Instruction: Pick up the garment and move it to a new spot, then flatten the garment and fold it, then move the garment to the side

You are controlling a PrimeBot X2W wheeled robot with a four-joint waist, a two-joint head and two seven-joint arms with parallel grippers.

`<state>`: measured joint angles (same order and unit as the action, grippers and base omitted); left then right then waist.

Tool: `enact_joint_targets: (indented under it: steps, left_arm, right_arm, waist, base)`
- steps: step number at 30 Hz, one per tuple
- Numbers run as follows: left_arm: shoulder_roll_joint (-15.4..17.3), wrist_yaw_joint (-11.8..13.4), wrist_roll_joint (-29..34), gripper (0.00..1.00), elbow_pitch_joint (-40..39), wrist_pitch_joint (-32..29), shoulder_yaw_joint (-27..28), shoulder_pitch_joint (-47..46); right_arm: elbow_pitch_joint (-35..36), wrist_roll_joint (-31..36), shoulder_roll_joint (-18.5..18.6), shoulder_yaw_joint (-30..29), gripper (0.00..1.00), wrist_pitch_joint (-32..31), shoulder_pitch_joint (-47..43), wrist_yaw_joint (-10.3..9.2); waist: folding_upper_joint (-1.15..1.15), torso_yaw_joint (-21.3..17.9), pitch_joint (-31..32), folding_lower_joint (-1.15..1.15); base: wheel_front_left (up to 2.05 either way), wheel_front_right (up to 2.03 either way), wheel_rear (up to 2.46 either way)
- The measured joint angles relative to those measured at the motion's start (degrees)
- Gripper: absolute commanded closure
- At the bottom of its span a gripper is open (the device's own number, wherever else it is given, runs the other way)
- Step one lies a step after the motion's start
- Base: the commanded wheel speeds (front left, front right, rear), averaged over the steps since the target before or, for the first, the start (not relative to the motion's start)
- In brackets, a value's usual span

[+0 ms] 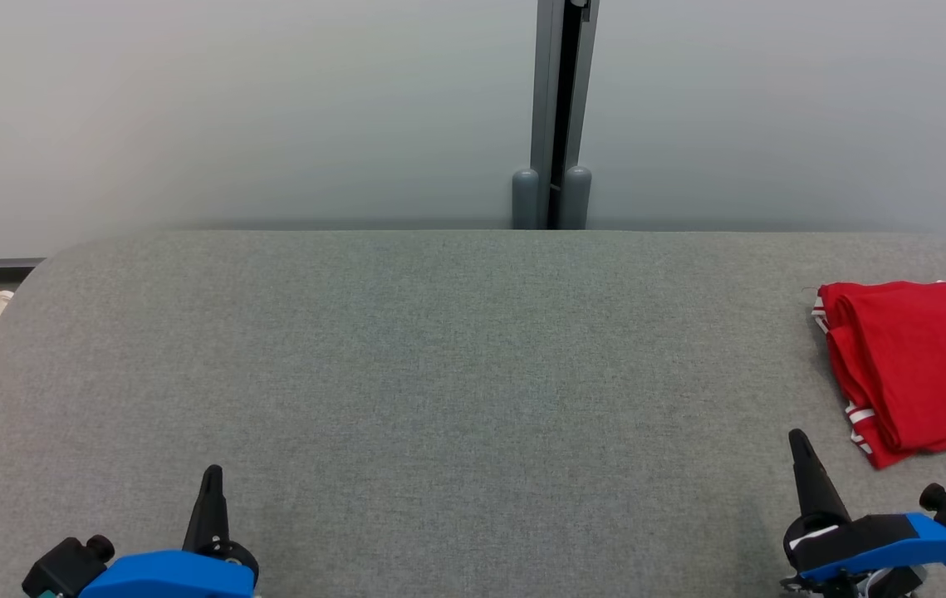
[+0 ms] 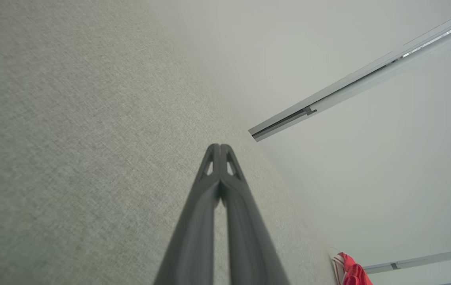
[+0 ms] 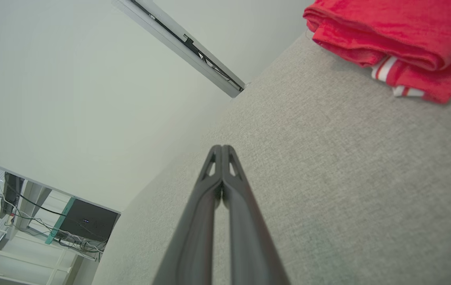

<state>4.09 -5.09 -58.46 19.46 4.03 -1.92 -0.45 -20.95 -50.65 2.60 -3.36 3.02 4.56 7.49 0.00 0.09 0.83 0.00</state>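
In the head view, you have the red garment lying folded on the grey table at 3 o'clock, cut off by the frame edge, with white stripes showing at its near hem. Your left gripper sits at 7 o'clock and your right gripper at 5 o'clock, both over bare cloth. The right tip is near the garment's near corner but apart from it. A grey post stands at 12 o'clock behind the table.

In the left wrist view, your left gripper has its fingers pressed together, holding nothing; a sliver of the garment shows at 5 o'clock.

In the right wrist view, your right gripper is likewise closed and empty, and the garment lies at 1 o'clock, well clear of the tips.
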Motion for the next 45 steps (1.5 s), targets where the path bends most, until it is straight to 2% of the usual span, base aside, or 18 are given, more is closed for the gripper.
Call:
enact_joint_targets:
  steps: [24,45]
  left_arm:
    - [-0.49,-0.86,-12.52,1.00,-1.98,-3.96,3.20,-2.09]
    - [-0.78,-1.45,-21.60,1.00,-3.43,-6.84,5.36,-3.46]
  right_arm:
    - [2.56,-15.58,0.02,-1.14,1.00,-3.54,0.52,-0.01]
    - [4.38,-26.63,0.05,-2.04,1.00,-6.11,0.80,-0.01]
  waist:
    - [0.00,-0.03,-0.30,0.00]
    - [0.00,-0.05,-0.56,0.00]
  base:
    - [0.00,0.00,0.00]
    - [0.00,0.00,0.00]
